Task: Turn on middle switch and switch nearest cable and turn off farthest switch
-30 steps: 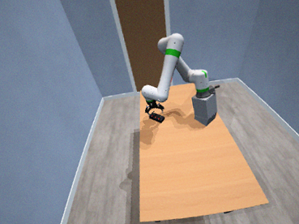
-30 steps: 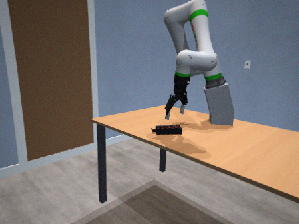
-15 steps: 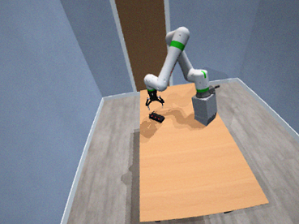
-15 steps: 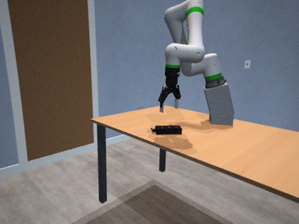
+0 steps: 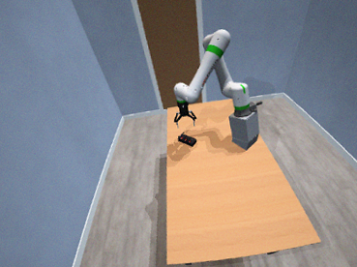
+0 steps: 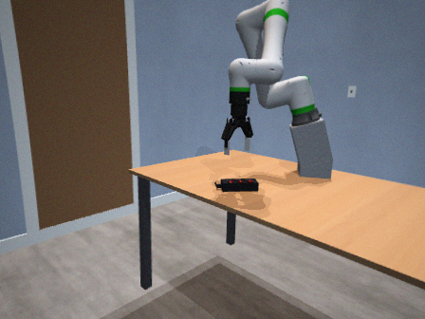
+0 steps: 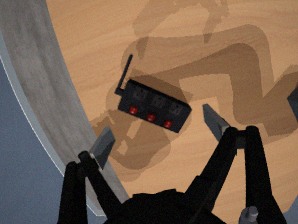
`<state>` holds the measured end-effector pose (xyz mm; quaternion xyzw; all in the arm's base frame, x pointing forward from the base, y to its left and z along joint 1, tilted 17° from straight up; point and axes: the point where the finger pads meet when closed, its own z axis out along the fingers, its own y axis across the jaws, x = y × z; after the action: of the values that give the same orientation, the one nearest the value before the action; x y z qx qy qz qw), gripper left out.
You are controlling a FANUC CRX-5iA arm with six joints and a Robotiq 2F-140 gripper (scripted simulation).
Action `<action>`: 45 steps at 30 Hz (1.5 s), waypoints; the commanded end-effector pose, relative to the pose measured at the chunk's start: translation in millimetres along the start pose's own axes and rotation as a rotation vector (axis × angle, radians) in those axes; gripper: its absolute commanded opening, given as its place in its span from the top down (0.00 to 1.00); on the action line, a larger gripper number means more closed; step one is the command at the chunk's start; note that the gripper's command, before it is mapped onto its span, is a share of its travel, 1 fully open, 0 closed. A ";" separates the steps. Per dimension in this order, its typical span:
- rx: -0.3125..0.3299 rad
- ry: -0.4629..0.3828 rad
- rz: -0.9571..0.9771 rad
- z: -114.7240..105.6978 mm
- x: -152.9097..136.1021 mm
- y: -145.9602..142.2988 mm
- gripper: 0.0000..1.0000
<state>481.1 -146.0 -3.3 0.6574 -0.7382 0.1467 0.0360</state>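
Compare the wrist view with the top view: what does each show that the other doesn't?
Only the wrist view shows the power strip's three red switches and its cable stub at the upper-left end, seen between the open gripper's fingers.

Only the top view shows the whole arm on its grey pedestal, the full table and the door.

Both show the strip lying switches-up on the table, apart from the open, empty gripper above it.
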 end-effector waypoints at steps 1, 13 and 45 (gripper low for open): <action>0.000 0.000 0.000 -0.1 0.0 -0.2 0.00; 0.001 0.004 -0.444 29.4 -7.3 -34.5 0.00; -0.001 0.001 -0.903 50.7 -11.8 -54.4 1.00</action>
<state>542.9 -153.2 -45.6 0.9135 -0.3775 0.1163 0.0971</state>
